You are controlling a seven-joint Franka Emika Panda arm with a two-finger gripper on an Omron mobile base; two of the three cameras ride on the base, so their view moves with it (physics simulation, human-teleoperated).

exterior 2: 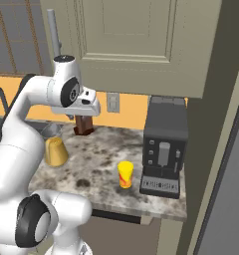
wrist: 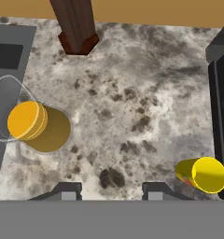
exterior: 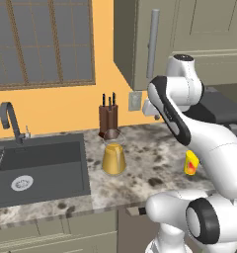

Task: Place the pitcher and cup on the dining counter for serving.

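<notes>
Pincer hovers wide open, empty; pitcher at nine o'clock looks heavy, slippery glass — grip its narrow neck. Cup light.

1. Pitcher upright on speckled counter, just right of sink.
2. Knife block close behind pitcher.
3. Cup partly hidden behind arm.
4. Faucet behind sink.

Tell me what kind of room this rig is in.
A rendered home kitchen, most likely: a sink with a faucet set in a speckled stone counter, a knife block against the wall, and a black coffee machine under wall cabinets.
</notes>
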